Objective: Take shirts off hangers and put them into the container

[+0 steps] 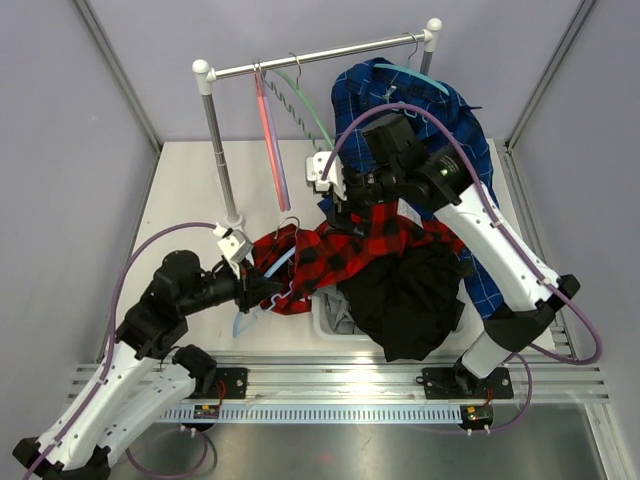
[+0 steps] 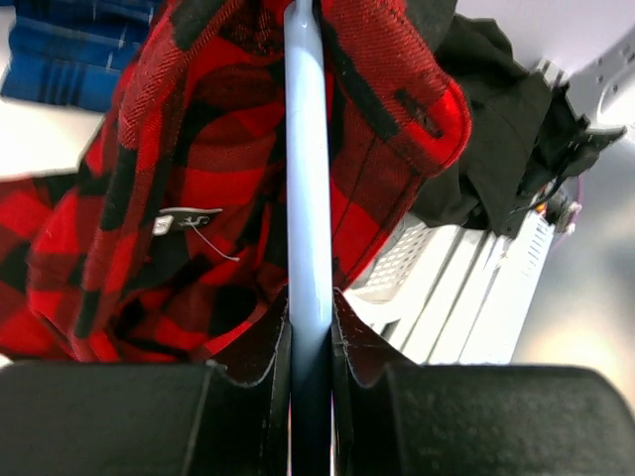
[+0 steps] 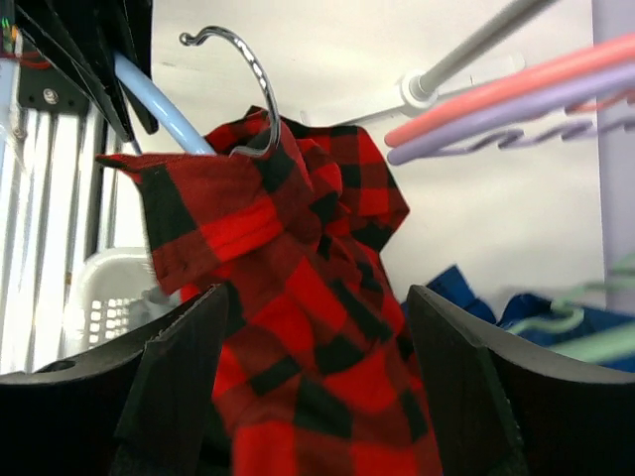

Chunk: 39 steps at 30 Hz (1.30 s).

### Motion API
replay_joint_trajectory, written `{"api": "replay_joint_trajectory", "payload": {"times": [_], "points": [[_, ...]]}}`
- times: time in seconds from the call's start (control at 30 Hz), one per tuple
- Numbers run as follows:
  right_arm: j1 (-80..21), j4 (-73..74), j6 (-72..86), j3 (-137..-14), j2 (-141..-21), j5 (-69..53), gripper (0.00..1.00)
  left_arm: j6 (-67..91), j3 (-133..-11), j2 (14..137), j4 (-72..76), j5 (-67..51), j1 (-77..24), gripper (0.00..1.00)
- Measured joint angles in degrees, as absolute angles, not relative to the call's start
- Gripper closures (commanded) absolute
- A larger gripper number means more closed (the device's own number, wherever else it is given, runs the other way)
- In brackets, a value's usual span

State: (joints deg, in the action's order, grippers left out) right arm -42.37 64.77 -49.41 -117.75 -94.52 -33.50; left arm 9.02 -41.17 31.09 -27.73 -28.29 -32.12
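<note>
The left gripper has its fingers clamped on the straight bar of a light-blue hanger, near the bench's near-left area. In the left wrist view the bar runs up between the two pads. A red-and-black plaid shirt hangs bunched on that hanger. Its collar end is gathered around the metal hook, and the rest trails toward the middle of the bench.

The right gripper is over the far end of that shirt with its fingers standing well apart. Red plaid cloth lies in the gap between them. I cannot tell whether either pad touches the cloth.

The white mesh basket sits at the near edge of the bench, about midway along it. A grey shirt shows inside its left end. A black shirt is heaped over most of the basket and spills past its near and right rims. The red plaid cloth overlaps the far part of the black shirt.

A white-and-steel rail stands along the far edge. A pink hanger, a purple hanger just beside it and a green hanger hang bare from the rail. Toward the far-right corner a blue plaid shirt is on a teal hanger, partly hidden behind the right arm.
</note>
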Motion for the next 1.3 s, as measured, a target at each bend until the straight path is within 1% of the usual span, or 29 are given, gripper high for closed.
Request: {"api": "replay_joint_trajectory", "payload": {"times": [0.17,0.37,0.47,0.57,0.67,0.73,0.8,0.83,0.9,0.93,0.97,1.0,1.2,1.3], "points": [[-42.4,62.0,-34.3,-115.1,-88.7,-30.8,0.23,16.8,-38.7,27.3,-26.0,-25.9,-31.9,1.00],[-42.4,52.0,-10.5,-103.0,-82.4,-37.1,0.24,27.3,-36.6,26.8,-21.3,-24.8,-31.9,1.00],[-42.4,47.0,1.5,-98.8,-83.5,-37.2,0.25,30.9,-35.9,26.8,-19.2,-24.8,-31.9,1.00],[-42.4,43.5,9.9,-97.7,-85.7,-36.3,0.28,33.0,-35.9,26.7,-18.2,-24.7,-31.9,1.00],[-42.4,41.0,15.1,-97.5,-86.7,-35.9,0.33,34.1,-35.9,26.7,-17.5,-24.7,-31.9,1.00],[-42.4,39.6,17.8,-97.5,-86.8,-36.0,0.45,34.4,-35.9,26.7,-17.3,-24.7,-31.9,1.00],[-42.4,38.5,19.2,-97.5,-87.0,-36.1,0.63,34.6,-35.9,26.7,-17.0,-24.7,-31.9,1.00],[-42.4,38.2,20.1,-97.5,-87.2,-36.2,0.78,34.6,-35.9,26.7,-17.0,-24.7,-31.9,1.00],[-42.4,37.8,21.1,-97.5,-87.7,-37.3,0.85,34.5,-35.9,26.7,-17.0,-24.7,-31.9,1.00],[-42.4,37.7,21.7,-97.5,-88.1,-37.7,0.95,34.4,-35.9,26.7,-17.0,-24.6,-31.9,1.00],[-42.4,37.6,22.0,-97.5,-88.4,-38.2,0.98,34.3,-35.9,26.6,-17.1,-24.6,-31.9,1.00],[-42.4,37.6,22.3,-97.5,-88.8,-38.6,1.00,34.1,-35.9,26.6,-17.3,-24.4,-31.9,1.00],[-42.4,37.9,22.0,-97.9,-89.3,-39.1,1.00,31.3,-36.5,26.0,-19.6,-23.9,-31.9,1.00],[-41.8,40.8,17.9,-101.5,-90.1,-38.5,1.00,27.9,-37.9,25.4,-22.1,-23.9,-31.9,1.00]]}}
